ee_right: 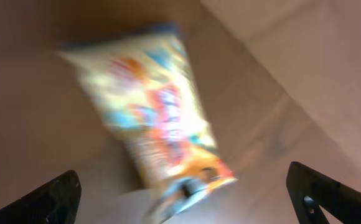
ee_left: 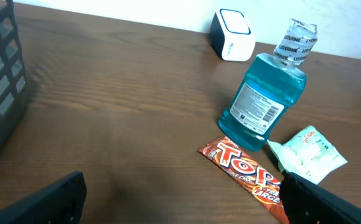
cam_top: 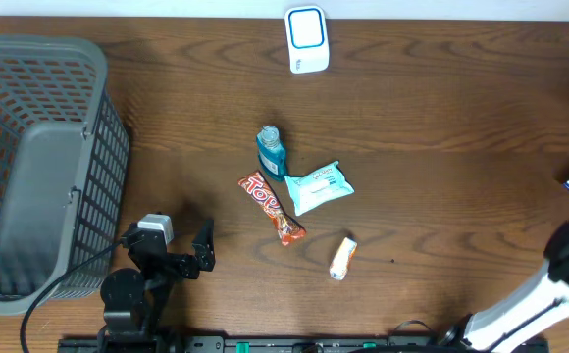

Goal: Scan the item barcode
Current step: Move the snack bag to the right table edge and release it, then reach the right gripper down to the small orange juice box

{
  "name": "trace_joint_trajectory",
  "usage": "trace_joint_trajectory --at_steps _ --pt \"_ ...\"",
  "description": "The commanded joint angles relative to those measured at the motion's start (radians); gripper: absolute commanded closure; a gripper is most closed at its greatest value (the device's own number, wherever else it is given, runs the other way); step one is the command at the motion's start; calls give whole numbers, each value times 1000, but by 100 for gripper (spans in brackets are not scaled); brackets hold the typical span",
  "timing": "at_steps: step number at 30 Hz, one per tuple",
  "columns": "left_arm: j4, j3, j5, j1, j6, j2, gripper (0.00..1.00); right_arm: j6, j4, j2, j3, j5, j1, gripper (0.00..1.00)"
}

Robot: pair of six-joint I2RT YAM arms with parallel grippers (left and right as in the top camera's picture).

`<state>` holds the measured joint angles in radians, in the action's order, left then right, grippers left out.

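yellow glossy snack packet (ee_right: 149, 106) sits free under the right jaws, wide apart and empty, sweeping fast over it; left jaws gape empty too.

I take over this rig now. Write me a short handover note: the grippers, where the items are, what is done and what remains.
Left gripper: open, holding nothing, low beside the basket.
Right gripper: open, by a blurred snack packet at the table's right edge.
Scanner: far edge, centre. Mouthwash bottle, candy bar, wipes pack and small tube lie mid-table.
Done: cannot tell from here.
Left: bring an item's barcode to the scanner; none is there now.
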<state>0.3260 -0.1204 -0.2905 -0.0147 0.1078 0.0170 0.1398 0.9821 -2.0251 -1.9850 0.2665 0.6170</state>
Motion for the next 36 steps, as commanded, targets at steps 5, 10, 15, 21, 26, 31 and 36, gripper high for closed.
trace_joint_trajectory --at_steps 5,10,15,21,26,31,36 --pt "26 13 -15 4 2 0 2 439 135 226 -10 -716 -49 1" --pt "26 13 -15 4 2 0 2 449 292 232 -10 -759 -164 1" --pt "26 13 -15 4 2 0 2 378 463 223 -8 -647 -285 1" --pt "26 13 -15 4 2 0 2 303 584 223 -6 -608 -447 1" --pt "26 13 -15 4 2 0 2 247 616 223 -3 -601 -615 2" --pt "26 13 -15 4 2 0 2 236 667 230 -2 -500 -720 7" --pt "26 13 -15 4 2 0 1 224 681 262 21 -440 -811 8"
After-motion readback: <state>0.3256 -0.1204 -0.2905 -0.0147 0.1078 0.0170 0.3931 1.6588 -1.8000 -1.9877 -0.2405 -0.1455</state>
